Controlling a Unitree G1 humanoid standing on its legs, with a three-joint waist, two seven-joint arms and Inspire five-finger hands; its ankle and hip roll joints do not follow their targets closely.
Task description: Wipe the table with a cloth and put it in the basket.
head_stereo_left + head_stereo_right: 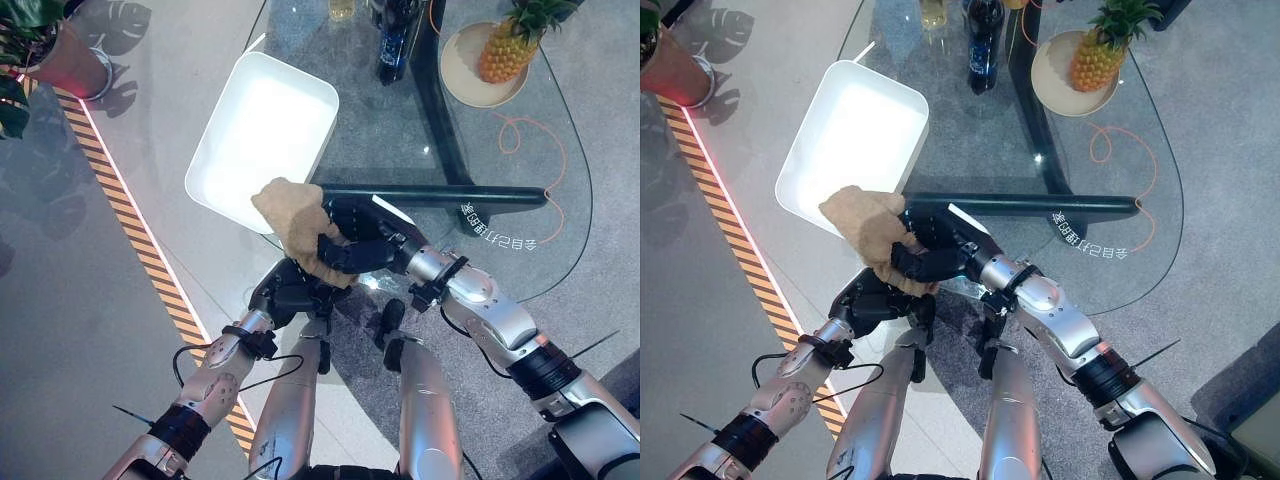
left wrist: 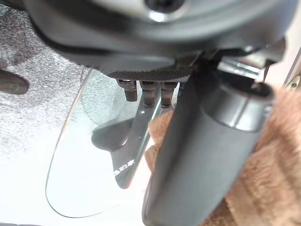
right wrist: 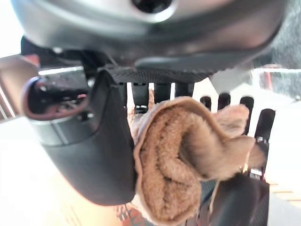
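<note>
My right hand [image 1: 362, 247] is shut on a tan fluffy cloth [image 1: 295, 225], held bunched just over the near corner of the white basket [image 1: 262, 130] on the glass table [image 1: 480, 120]. In the right wrist view the cloth [image 3: 176, 160] is rolled up between thumb and fingers [image 3: 141, 94]. My left hand [image 1: 288, 288] sits right below the cloth's hanging end, at the table's near edge. Its fingers [image 2: 146, 92] stand straight, and the cloth [image 2: 263, 165] lies against its thumb [image 2: 202, 155].
A pineapple [image 1: 510, 42] on a round plate [image 1: 462, 62] and a dark bottle [image 1: 393, 40] stand at the far side of the table. A black table bar [image 1: 440, 195] runs under the glass. A potted plant [image 1: 60, 50] stands on the floor far left.
</note>
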